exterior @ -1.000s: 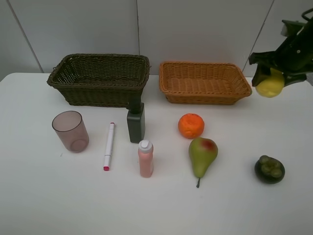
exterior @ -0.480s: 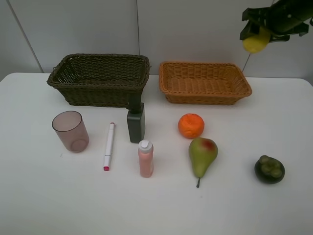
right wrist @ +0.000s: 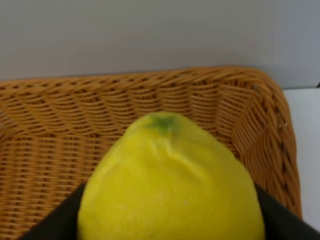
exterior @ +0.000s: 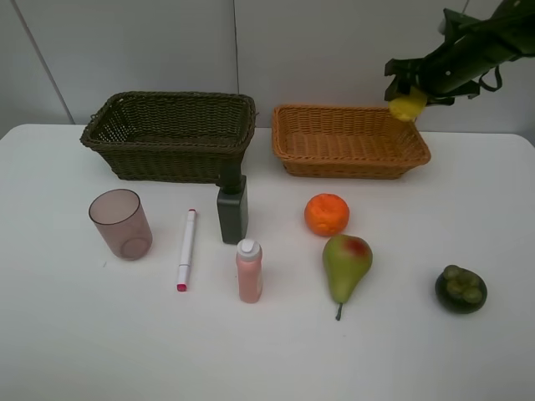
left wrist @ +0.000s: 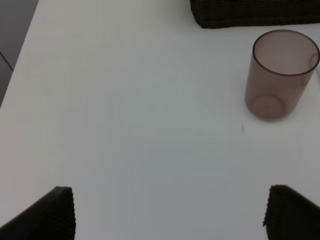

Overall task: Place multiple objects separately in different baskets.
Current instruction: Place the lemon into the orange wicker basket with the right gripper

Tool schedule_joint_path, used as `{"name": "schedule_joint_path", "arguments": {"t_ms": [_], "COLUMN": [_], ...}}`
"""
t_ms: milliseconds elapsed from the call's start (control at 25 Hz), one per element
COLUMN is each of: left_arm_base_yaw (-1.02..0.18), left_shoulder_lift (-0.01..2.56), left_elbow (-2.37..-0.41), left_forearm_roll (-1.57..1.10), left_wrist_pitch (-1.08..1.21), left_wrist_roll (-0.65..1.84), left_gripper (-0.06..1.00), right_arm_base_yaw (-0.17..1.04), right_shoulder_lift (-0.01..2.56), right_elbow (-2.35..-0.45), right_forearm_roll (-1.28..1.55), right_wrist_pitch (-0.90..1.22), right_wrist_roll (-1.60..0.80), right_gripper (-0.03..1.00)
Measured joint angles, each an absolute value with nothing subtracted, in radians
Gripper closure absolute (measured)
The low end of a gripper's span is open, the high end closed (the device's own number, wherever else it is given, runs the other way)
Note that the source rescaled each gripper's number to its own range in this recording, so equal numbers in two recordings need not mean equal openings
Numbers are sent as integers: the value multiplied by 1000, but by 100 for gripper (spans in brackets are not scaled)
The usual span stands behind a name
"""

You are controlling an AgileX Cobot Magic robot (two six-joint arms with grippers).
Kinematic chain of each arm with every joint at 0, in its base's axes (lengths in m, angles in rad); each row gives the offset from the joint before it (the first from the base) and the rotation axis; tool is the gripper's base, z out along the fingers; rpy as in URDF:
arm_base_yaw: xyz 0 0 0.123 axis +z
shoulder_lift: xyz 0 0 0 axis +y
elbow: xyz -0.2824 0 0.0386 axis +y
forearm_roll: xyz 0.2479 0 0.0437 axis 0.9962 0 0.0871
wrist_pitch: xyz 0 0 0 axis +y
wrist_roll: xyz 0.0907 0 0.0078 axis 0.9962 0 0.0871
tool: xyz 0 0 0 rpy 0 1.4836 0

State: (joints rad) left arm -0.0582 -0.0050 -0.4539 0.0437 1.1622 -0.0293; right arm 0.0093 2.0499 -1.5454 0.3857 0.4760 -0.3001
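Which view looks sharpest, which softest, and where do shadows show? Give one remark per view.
Exterior high: sharpest and evenly lit; the pear casts only a faint shadow. Left wrist: the white table is bright and featureless, the fingertips dark. Right wrist: the lemon fills the frame, slightly soft; the weave of the orange-tan basket is clear.

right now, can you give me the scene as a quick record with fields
right jaws: shut on lemon, in the air by the right end of the orange basket
left jaws: open, holding nothing, cup ahead
baskets: dark basket left, orange basket right, nothing visible in either
on table: cup, marker, dark bottle, pink bottle, orange, pear, green fruit
placed so far: none
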Motion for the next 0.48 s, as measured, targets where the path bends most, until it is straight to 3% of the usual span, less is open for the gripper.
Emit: {"name": "schedule_joint_path", "arguments": {"t_ms": [480], "left_arm_base_yaw": [-58], "left_shoulder_lift": [-5], "left_elbow": [-454], "left_forearm_roll": [44], "left_wrist_pitch": [1162], "left_wrist_roll": [-29], "left_gripper": [-6], "right_arm_base_yaw": [61], "right_shoulder_lift": [2187], "right_elbow": [-1552], "right_forearm_roll": [379], "right_wrist_pitch": [376], "right_wrist_roll": [-300], "right_gripper": [96]}}
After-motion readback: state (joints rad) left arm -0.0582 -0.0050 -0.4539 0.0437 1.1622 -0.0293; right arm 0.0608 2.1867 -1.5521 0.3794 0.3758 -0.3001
